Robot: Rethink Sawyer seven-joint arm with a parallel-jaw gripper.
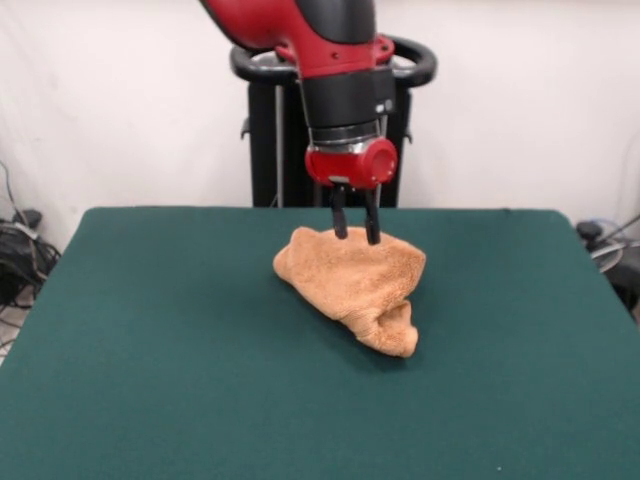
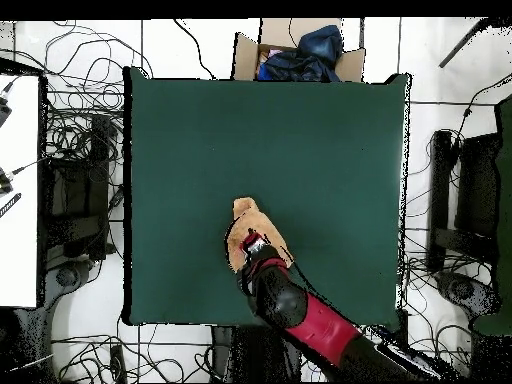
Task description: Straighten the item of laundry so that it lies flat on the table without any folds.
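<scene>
The big dark green cloth-covered desk (image 1: pixel 150 380) carries a small orange-tan fluffy towel (image 1: pixel 350 285), which sits bunched in a lumpy heap near the middle, a bit toward the robot's side. The red and black robot arm (image 1: pixel 335 60) comes down right over the heap, and its hand (image 1: pixel 356 228) has two dark fingers (image 1: pixel 340 222) set a narrow way apart, with the tips touching or pinching the top back edge of the towel; a firm grip cannot be made out. The towel looks light, soft and floppy, so it will likely sag and fold when lifted, and a loose corner or edge seems the best place to hold it.
</scene>
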